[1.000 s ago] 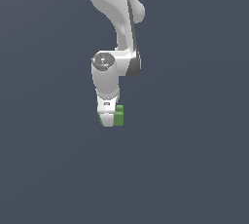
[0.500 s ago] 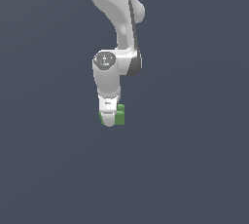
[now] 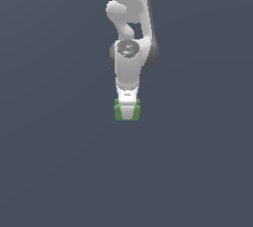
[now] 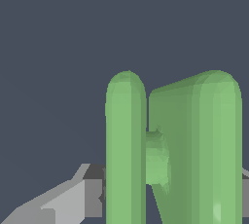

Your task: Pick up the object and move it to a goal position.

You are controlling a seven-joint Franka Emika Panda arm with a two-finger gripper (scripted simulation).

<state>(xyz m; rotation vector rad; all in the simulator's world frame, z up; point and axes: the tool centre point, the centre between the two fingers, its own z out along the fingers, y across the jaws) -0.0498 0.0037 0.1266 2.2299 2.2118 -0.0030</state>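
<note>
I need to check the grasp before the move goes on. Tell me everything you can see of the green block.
The green block is small, matte and plain green. In the wrist view it shows two upright rounded slabs, one thin and one thicker, joined by a short neck, so it looks stepped. It sits at the tip of the pincer, whose white fingers cover its middle in the exterior view, leaving green on both sides and below. It looks clamped between the fingers. Nothing else is seen touching it; only plain dark background surrounds it.
</note>
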